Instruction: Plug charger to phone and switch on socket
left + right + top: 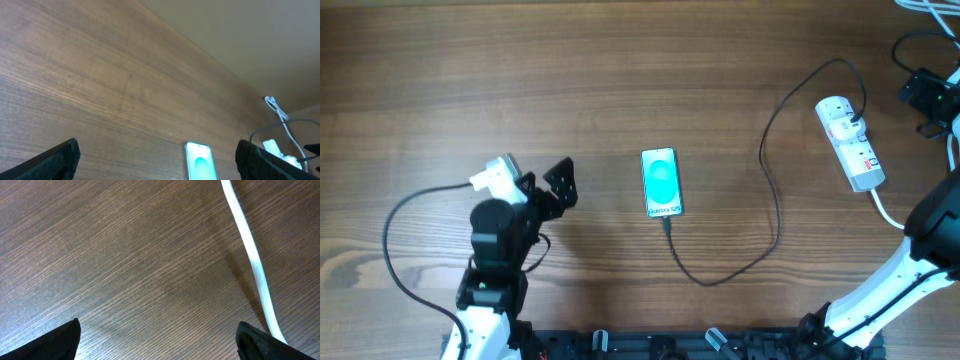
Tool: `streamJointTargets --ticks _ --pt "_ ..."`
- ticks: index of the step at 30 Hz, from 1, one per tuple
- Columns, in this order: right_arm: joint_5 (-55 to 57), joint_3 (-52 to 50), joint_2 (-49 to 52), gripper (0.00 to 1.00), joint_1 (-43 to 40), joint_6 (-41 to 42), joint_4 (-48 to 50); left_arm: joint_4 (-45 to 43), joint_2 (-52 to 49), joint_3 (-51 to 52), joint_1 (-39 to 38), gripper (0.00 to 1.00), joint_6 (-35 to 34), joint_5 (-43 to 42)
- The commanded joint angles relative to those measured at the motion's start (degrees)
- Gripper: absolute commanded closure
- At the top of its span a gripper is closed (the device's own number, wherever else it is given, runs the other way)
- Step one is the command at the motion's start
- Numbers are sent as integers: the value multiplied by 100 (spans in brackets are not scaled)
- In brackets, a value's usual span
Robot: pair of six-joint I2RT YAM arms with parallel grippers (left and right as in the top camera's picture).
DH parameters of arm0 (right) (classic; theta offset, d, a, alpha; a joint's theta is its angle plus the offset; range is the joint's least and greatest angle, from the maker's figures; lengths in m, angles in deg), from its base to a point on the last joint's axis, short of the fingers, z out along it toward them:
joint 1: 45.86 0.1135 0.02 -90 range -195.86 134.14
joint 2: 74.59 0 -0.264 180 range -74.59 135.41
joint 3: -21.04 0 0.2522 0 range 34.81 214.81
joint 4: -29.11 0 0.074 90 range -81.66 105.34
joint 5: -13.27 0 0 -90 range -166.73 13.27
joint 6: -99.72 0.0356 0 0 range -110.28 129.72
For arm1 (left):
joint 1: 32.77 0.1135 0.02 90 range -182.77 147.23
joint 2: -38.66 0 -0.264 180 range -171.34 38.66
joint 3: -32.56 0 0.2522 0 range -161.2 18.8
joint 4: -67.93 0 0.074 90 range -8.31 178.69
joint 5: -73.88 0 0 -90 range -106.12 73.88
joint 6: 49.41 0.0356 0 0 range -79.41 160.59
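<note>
The phone [662,183] lies flat mid-table with its teal-green screen lit. It also shows in the left wrist view [200,161]. The thin black charger cable [775,215] runs from the phone's near end in a loop to the white power strip [850,145] at the right, where a white plug sits in an outlet. The connector is too small to make out. My left gripper [558,184] is open and empty, left of the phone and facing it [157,157]. My right gripper [920,95] is open and empty [157,335], above bare table right of the strip.
The strip's thick white cord [885,210] leads off toward the right arm [930,235], and a white cord also shows in the right wrist view [252,262]. More cables hang at the far right corner [920,8]. The arm bases stand along the near edge.
</note>
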Motion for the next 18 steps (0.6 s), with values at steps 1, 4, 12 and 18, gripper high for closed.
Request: streamJointTargets --ticks 1,4,12,18 --pt "33 33 -151 0 46 22 22 -328 238 573 26 0 -17 -68" --pt "33 33 -151 0 46 22 24 -328 404 833 26 0 -17 -66" --pt "33 33 -151 0 46 20 24 -155 855 1093 26 0 -13 -63" --pt "33 33 -151 0 46 20 22 549 1067 1093 26 0 -13 22"
